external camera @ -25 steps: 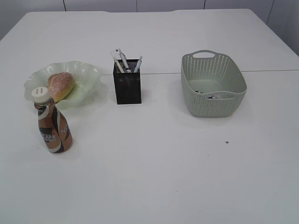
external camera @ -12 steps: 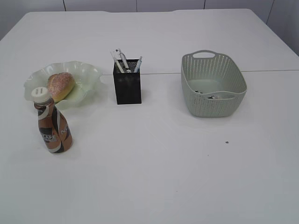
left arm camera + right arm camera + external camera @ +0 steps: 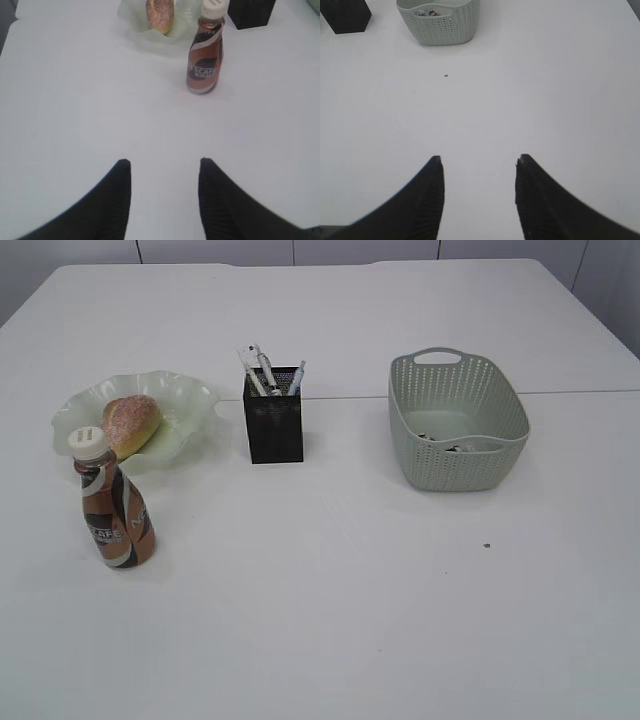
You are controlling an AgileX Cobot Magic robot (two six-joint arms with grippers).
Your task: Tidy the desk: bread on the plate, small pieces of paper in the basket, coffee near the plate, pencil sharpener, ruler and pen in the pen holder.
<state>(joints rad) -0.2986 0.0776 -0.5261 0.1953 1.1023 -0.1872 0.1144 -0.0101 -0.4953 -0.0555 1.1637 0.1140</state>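
Both my jaws stand apart, empty, above the white surface (image 3: 330, 620); the brown-and-white plastic coffee bottle (image 3: 205, 52) stands just beside the wavy green glass plate (image 3: 190, 405).

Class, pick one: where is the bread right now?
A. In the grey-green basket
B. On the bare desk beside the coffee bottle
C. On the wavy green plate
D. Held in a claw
C: the bread lies on the wavy green plate, behind the coffee bottle.

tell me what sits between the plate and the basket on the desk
The black pen holder, with pens sticking out of it, stands between the plate and the basket. The exterior view shows this; the desk on either side of it is bare.
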